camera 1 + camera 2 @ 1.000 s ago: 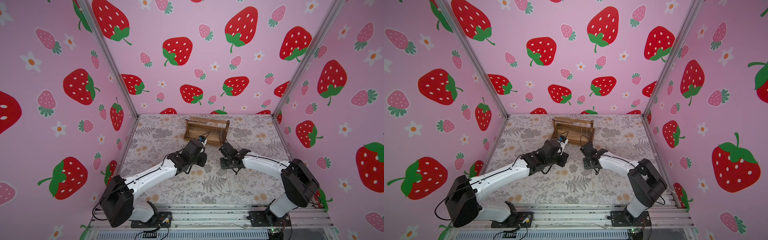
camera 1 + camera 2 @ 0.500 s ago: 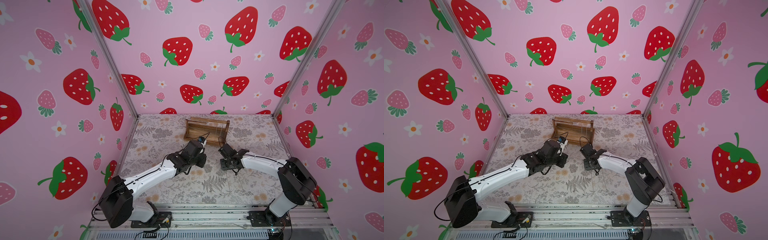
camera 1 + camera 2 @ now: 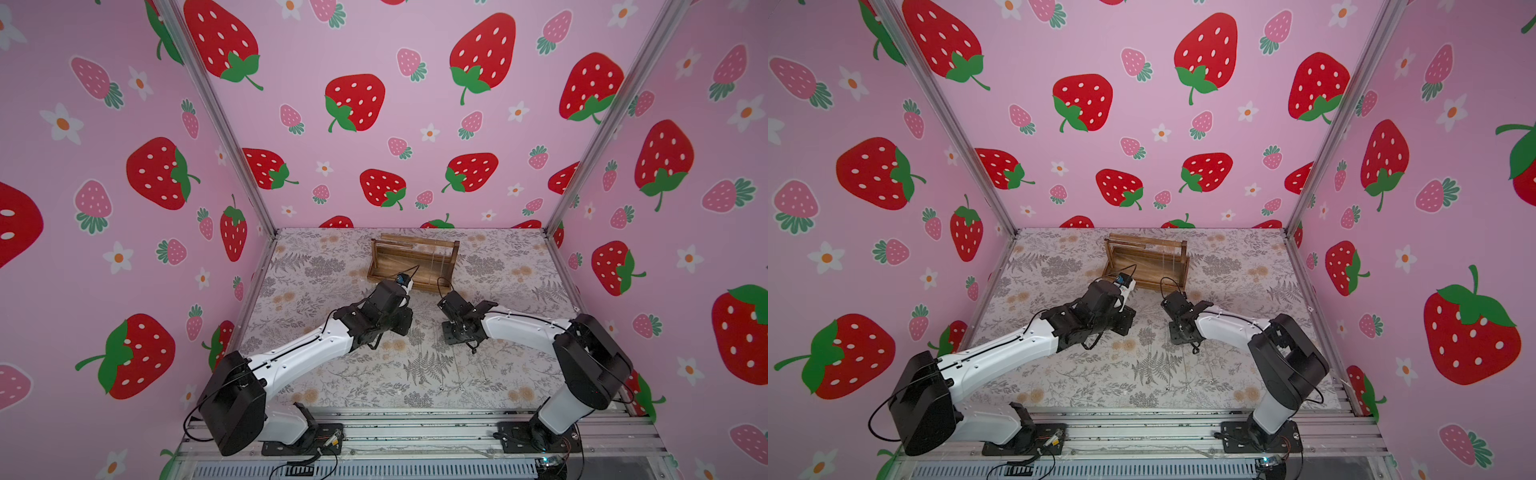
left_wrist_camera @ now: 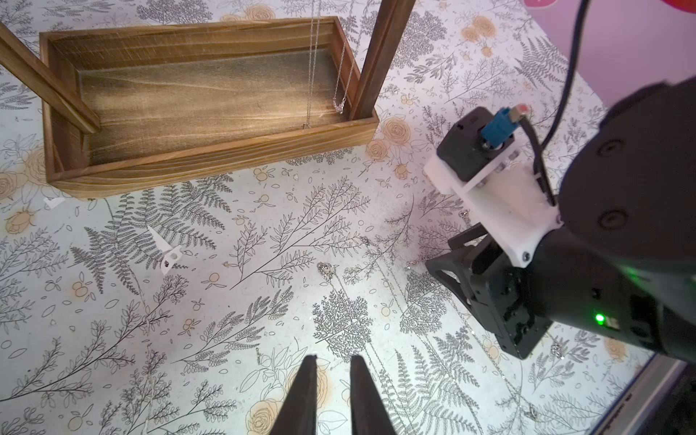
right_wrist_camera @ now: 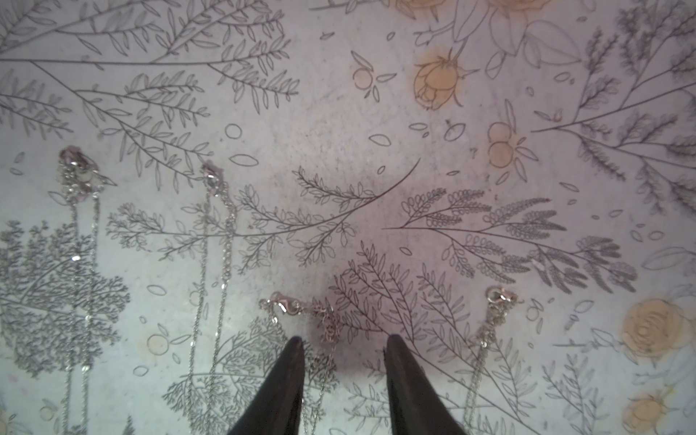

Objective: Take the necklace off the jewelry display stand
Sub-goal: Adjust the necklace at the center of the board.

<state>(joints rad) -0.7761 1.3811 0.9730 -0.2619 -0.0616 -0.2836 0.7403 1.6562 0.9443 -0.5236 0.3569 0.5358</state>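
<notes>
The jewelry display stand (image 4: 211, 150) is at the back of the table (image 4: 113, 301). Two thin chains (image 4: 313, 56) hang from its bar, so I think the work is not finished. The right gripper (image 5: 343, 341) is low, its jaws apart, and a necklace (image 5: 327, 320) lies loose between them. It lies beside other necklaces (image 5: 211, 180), probably spread out to avoid tangling. The left gripper (image 4: 333, 359) hovers empty, its jaws narrow.
</notes>
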